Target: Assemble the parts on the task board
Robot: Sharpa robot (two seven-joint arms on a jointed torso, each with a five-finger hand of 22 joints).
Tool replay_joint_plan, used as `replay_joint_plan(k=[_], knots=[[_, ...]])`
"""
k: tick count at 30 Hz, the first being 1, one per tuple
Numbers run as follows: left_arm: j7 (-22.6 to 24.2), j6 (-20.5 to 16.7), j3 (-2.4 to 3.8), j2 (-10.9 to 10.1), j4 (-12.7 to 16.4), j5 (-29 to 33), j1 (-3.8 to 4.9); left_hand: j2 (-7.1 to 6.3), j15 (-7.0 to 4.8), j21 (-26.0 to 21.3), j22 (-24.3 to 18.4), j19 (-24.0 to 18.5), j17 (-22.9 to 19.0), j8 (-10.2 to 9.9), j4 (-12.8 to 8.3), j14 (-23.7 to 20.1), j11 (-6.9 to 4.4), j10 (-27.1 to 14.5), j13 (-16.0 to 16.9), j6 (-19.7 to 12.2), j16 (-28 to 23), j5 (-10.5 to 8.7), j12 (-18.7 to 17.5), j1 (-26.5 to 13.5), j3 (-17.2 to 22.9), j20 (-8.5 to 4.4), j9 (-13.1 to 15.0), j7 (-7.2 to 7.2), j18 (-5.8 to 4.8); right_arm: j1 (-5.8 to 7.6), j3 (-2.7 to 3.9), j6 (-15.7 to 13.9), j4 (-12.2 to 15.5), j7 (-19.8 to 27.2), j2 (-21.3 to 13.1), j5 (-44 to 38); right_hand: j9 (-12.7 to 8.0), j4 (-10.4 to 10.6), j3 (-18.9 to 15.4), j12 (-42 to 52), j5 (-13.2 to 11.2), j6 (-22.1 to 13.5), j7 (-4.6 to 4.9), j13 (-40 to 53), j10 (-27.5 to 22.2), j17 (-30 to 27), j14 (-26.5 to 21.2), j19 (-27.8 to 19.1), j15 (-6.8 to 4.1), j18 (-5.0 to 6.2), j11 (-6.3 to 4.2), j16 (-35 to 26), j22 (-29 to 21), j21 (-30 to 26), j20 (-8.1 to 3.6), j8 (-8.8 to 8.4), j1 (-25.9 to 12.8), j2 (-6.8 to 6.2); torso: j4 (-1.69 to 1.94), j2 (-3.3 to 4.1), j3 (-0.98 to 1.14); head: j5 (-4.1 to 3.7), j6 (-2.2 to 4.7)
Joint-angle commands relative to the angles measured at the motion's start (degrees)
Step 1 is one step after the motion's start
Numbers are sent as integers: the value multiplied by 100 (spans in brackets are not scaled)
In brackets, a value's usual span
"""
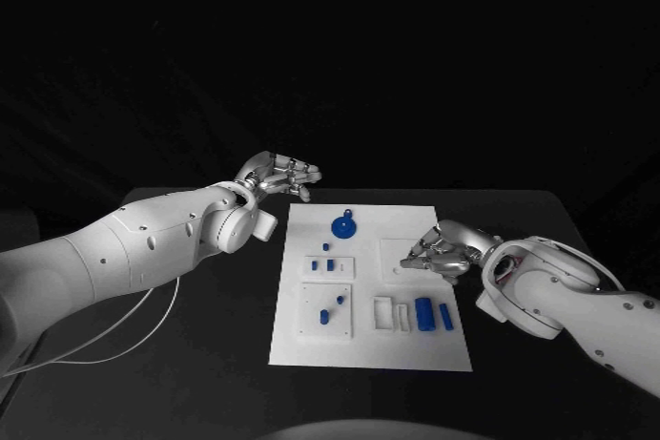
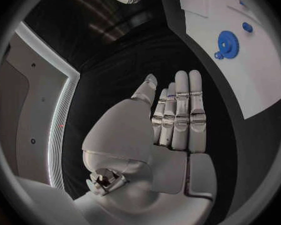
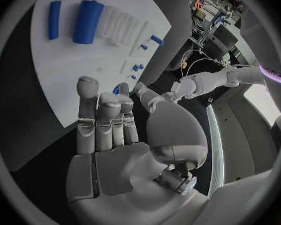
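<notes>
Black table [image 1: 206,364] bears white task board [image 1: 371,349]; left hand [image 1: 279,178], right hand [image 1: 443,254] empty.

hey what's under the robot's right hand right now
The right hand hovers over the right edge of the white task board, empty, fingers together. The board shows with blue bars, white blocks and small blue pegs on it in the right wrist view; whatever its palm covers stays hidden.

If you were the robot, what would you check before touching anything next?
1. Left hand free: ok, fingers straight, nothing held.
2. Right hand free: ok, nothing held.
3. White board flat on the table: ok.
4. Blue gear reachable: ok, lying uncovered on the board's far half.
5. Blue bars reachable: ok, lying uncovered near the right arm.
6. Small pegs seated properly: cannot tell.
</notes>
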Motion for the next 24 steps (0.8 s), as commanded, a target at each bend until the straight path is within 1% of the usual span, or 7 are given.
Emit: replay_joint_plan(k=[1,6,9,12,17,19,24], knots=[[105,52,3,-11,2,-1,-19,32,-7,-1,-1,-29,-5,12,14,-14,12,39,-5,-41,22,6,5,-29,-9,-4,0,-8,19,21,3,1168,-50,-427,-97,310,280,156,83,77,14,-53,24,208,19,195,11,271,20,-76,10,98,61,61,-6,10,-219,-176,-26,-82,10,-58,-31],[115,54,1,-66,23,0,-64,19,-9,-2,-2,-27,-8,7,22,-7,5,51,-5,-57,18,-2,6,-48,-19,-7,-1,-20,14,45,3,1538,-139,-627,-192,293,1331,497,162,-72,10,-111,-11,542,128,531,62,266,9,-66,-10,55,194,129,-6,-49,-302,-332,-40,-130,10,-101,-61],[122,56,0,-92,30,3,-99,1,-7,-4,-6,-26,-9,5,35,-3,9,45,-6,-69,17,-13,1,-76,-37,-7,-1,-20,10,50,-32,1605,-178,-795,-193,283,1539,549,144,-87,13,29,-62,595,143,576,73,266,7,-75,-25,46,206,125,-7,59,-426,-462,-42,-165,6,-127,-105],[132,64,-1,-102,32,12,-149,-3,-5,-5,-9,-25,-10,6,44,-2,13,31,-6,-75,15,-18,0,-91,-44,-6,-1,-20,9,53,-144,1556,-215,-1047,-165,222,2935,762,346,-39,0,-170,-139,794,231,701,108,273,-31,-162,-84,30,245,122,-46,330,-468,-720,-43,-232,-8,-179,-142],[147,80,-1,-82,8,25,-223,-11,6,-10,-29,-22,-14,9,59,1,33,-38,-6,-94,7,-18,-1,-118,-57,2,0,-17,11,54,-336,1490,-304,-1359,-82,256,2911,849,317,-93,9,-211,-64,845,238,741,114,271,-17,-146,-39,-6,259,98,-49,-25,-522,-738,-39,-339,-30,-251,-212],[154,87,-1,-66,-11,35,-259,-14,10,-11,-37,-21,-15,9,63,2,41,-66,-7,-104,6,-17,-4,-128,-62,6,0,-13,14,54,-405,1459,-348,-1483,-36,267,2434,891,316,-136,-4,-227,-28,893,247,786,124,275,6,-118,-11,-29,276,77,-24,-25,-497,-732,-35,-375,-37,-279,-244],[166,113,-1,-29,-56,58,-357,-13,15,-12,-48,-20,-16,9,69,1,47,-93,-6,-117,4,-16,-2,-146,-67,12,0,-11,18,54,-541,1434,-455,-1697,85,230,2191,938,270,-175,9,-230,3,930,256,827,137,276,17,-110,3,-43,283,45,-10,-68,-545,-757,-10,-467,-35,-318,-306]])
